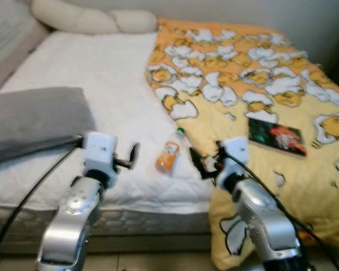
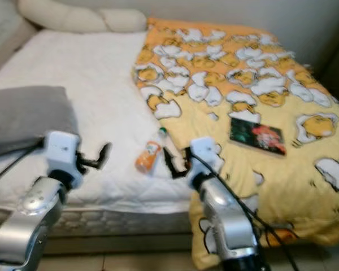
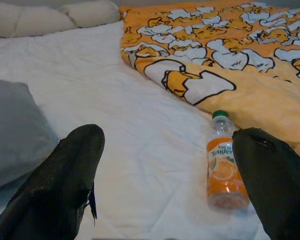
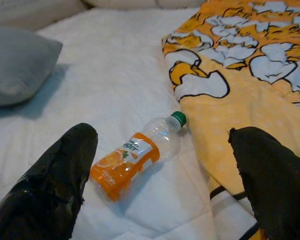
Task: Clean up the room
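I have both arms raised over the near edge of the bed (image 1: 101, 79), and the step in hand looks like picking up the orange juice bottle (image 1: 168, 156). The right gripper (image 4: 160, 170) is the better placed: its fingers (image 4: 50, 185) are spread wide and empty, and its wrist view frames the bottle between them. To take it cleanly I would come down over the labelled middle, fingers across the body, not along it, and close gently, since a lying bottle rolls easily on the soft quilted cover.

The left gripper (image 3: 165, 180) is also spread wide and holds nothing, near the grey pillow (image 1: 34, 116).

The bottle lies flat on the white mattress near the bed's front edge, just beside the folded edge of the yellow duvet (image 1: 260, 84). Its long axis runs roughly front to back, slightly angled, green cap pointing toward the headboard end and the duvet.
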Tool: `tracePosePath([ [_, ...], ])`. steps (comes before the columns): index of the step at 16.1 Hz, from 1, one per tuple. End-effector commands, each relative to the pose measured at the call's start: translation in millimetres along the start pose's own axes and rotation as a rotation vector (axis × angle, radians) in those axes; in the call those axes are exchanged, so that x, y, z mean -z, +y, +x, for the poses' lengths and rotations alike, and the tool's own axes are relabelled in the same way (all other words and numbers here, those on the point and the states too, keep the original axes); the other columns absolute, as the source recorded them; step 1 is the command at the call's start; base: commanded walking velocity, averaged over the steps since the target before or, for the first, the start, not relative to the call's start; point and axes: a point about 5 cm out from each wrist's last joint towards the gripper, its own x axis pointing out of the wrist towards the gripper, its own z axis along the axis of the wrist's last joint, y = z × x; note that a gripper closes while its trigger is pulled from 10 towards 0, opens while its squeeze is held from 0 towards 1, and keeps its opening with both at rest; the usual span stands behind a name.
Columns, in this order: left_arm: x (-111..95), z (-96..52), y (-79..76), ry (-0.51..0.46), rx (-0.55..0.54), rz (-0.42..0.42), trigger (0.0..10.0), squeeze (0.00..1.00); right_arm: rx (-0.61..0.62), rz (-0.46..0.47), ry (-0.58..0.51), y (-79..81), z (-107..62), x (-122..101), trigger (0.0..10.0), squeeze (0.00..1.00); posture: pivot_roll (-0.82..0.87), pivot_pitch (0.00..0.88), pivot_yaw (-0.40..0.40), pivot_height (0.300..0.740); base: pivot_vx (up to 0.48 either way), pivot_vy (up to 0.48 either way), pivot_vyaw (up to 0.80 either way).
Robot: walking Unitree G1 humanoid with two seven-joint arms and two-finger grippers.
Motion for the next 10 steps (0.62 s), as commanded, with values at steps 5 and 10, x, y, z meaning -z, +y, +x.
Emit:
tracePosePath([
  [5,-4.1,-4.4,10.3,-0.010,-0.028,0.019,10.0,0.78,-0.067,-0.004,-0.004,10.4,7.7,-8.9,10.0,0.00,0.04,0.000,-0.032,0.740,0.318,0.000,0.42],
  [10,-1.9,-4.5,6.6,0.026,0.071,0.051,10.0,0.76,-0.092,0.038,0.247,9.0,22.5,-0.6,10.0,0.73,0.04,0.000,-0.022,0.740,0.000,0.000,0.00],
])
